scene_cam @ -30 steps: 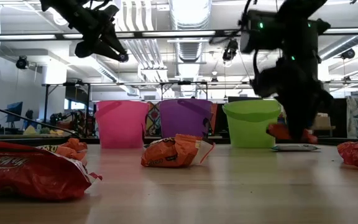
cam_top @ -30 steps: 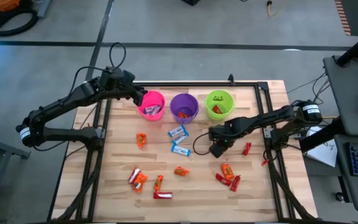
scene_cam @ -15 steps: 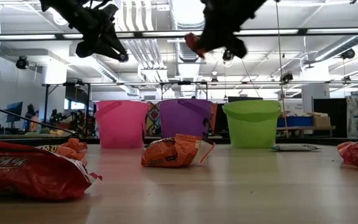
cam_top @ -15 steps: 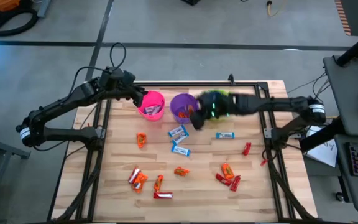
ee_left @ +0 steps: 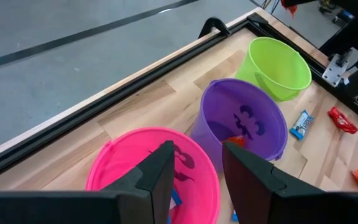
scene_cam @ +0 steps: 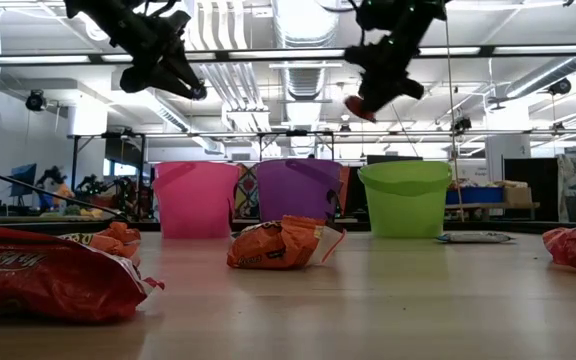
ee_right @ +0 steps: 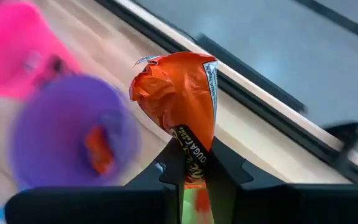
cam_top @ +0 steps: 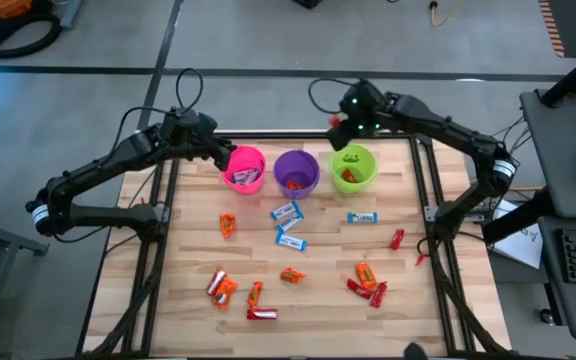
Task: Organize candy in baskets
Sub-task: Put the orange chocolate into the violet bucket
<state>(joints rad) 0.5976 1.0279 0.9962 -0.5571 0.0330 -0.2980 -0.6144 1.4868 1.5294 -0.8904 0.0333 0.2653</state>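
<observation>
My right gripper [cam_top: 342,120] is high above the table's far edge, just beyond the lime green bucket [cam_top: 353,167], and is shut on an orange candy bar [ee_right: 179,93]. My left gripper [ee_left: 196,163] hovers open over the pink bucket [cam_top: 245,168] and holds nothing. The purple bucket [cam_top: 296,172] stands between the other two, and all three stand in a row near the far edge. Some candy lies inside the pink and purple buckets. More orange, red and blue-and-white candy [cam_top: 286,212] lies scattered flat on the table. My right gripper pinches the orange candy bar by one end of its wrapper [ee_right: 193,148] between the two fingers. The rest of the bar sticks out past the fingertips. It is lifted clear and hangs below the gripper [scene_cam: 357,107], high above the buckets.
A blue-and-white bar [cam_top: 362,217] lies near the green bucket, and three more [cam_top: 290,240] lie at mid table. Orange and red bars [cam_top: 220,287] [cam_top: 366,280] cluster along the near half. A black frame [cam_top: 298,133] borders the table's far edge.
My right gripper has risen from the table right of centre with the orange candy, swung past the purple bucket and gone on up toward the far edge beyond the green bucket. A blue-and-white bar shows where the gripper was.
</observation>
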